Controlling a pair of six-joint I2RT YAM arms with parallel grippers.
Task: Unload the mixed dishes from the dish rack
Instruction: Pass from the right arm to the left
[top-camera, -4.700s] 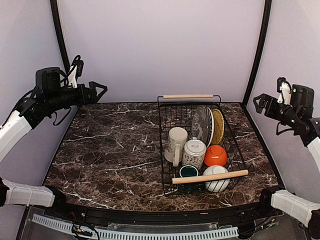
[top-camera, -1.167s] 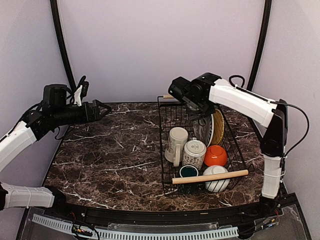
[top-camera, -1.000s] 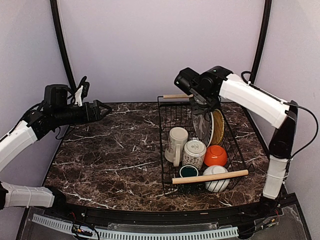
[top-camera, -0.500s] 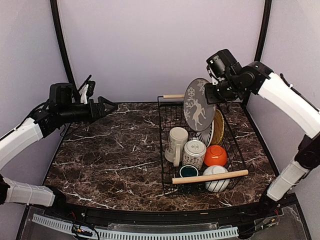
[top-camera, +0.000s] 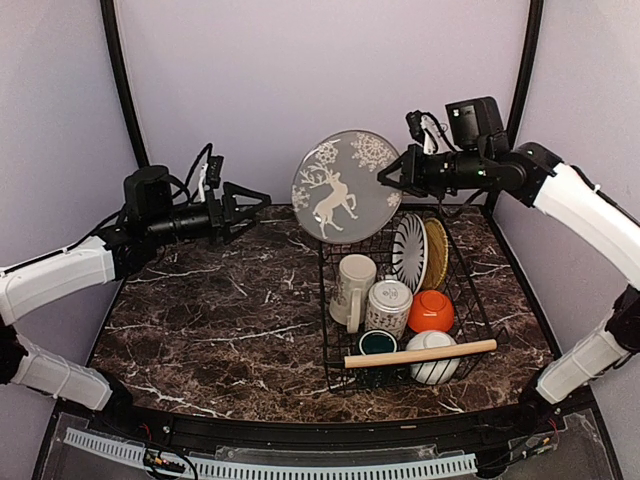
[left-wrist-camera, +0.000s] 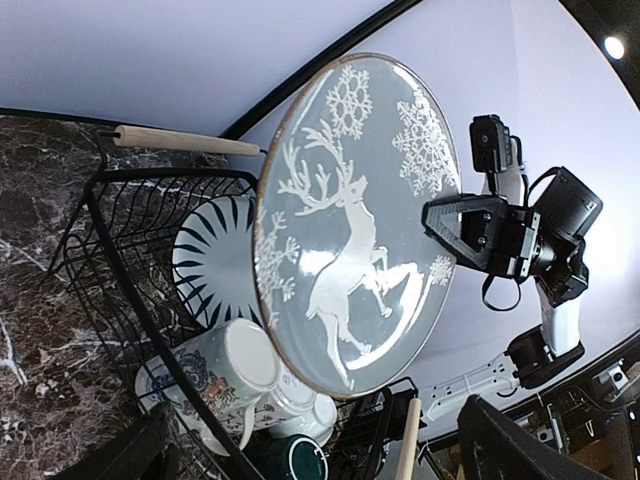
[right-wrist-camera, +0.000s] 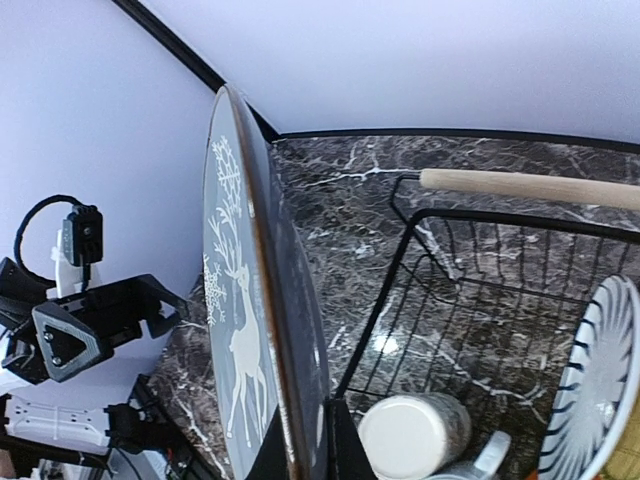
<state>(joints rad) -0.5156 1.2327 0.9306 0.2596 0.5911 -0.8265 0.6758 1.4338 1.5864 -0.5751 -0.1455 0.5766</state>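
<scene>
My right gripper (top-camera: 395, 172) is shut on the rim of a grey plate (top-camera: 347, 186) with a white reindeer and snowflakes, held upright in the air above the rear left corner of the dish rack (top-camera: 420, 353). In the right wrist view the plate (right-wrist-camera: 235, 330) stands edge-on in the right gripper (right-wrist-camera: 305, 455). My left gripper (top-camera: 255, 205) is open, just left of the plate and apart from it. It faces the plate (left-wrist-camera: 355, 220), nothing between its fingers (left-wrist-camera: 500, 450). A radial-striped plate (top-camera: 410, 252) and a yellow plate (top-camera: 436, 253) stand in the rack.
Also in the rack are a cream mug (top-camera: 352, 285), a patterned mug (top-camera: 388, 303), a dark green cup (top-camera: 377, 342), an orange bowl (top-camera: 431, 310) and a white bowl (top-camera: 433, 365). Marble tabletop (top-camera: 220, 310) lies left of the rack. Walls close the back and sides.
My right gripper has lifted the reindeer plate out of the rack and carried it up and to the left. My left arm has reached right toward it.
</scene>
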